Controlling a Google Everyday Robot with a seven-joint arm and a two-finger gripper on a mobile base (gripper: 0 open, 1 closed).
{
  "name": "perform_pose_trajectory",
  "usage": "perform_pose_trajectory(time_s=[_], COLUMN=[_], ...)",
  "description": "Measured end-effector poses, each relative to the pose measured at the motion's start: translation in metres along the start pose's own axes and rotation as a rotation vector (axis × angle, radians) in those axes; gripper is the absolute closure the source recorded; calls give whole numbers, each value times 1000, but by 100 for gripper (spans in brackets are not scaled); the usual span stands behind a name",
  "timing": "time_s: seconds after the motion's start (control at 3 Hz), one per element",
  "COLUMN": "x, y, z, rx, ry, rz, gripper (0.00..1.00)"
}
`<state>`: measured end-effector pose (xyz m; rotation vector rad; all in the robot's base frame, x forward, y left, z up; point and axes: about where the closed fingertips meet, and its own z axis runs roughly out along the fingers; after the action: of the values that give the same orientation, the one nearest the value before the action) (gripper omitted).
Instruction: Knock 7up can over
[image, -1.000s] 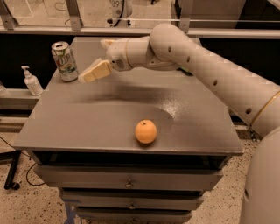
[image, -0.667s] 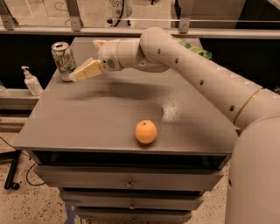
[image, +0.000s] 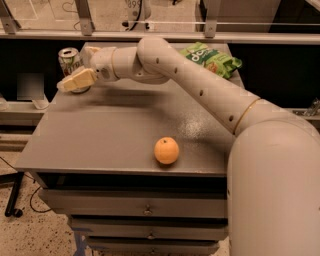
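The can (image: 69, 58) was seen upright at the far-left corner of the table (image: 100, 132), its lower part hidden by the gripper (image: 64, 85) just in front of it. Contact could not be confirmed, but the gripper was spread wide. An orange (image: 166, 150) was noted well apart from the can, nearer the front edge. A bag (image: 214, 58) far right of the can was partly hidden by the arm.

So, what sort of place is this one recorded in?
Probably a lab or workshop: a grey drawer cabinet used as a worktop, a metal railing behind, and a speckled floor. The gripper is by the 7up can, back left.
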<state>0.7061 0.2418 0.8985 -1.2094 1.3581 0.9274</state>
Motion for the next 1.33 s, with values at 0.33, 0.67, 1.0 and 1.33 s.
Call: perform_pose_trajectory(time_s=[0.33,0.67,1.0,1.33], x=[1,0,3,0], y=[7,12,16,19], z=[17,18,2,-35], rx=[-30,-40,-36,-20], ry=[-8,-7,-8,20], rz=[13,18,33,45], gripper=[18,41,65,88])
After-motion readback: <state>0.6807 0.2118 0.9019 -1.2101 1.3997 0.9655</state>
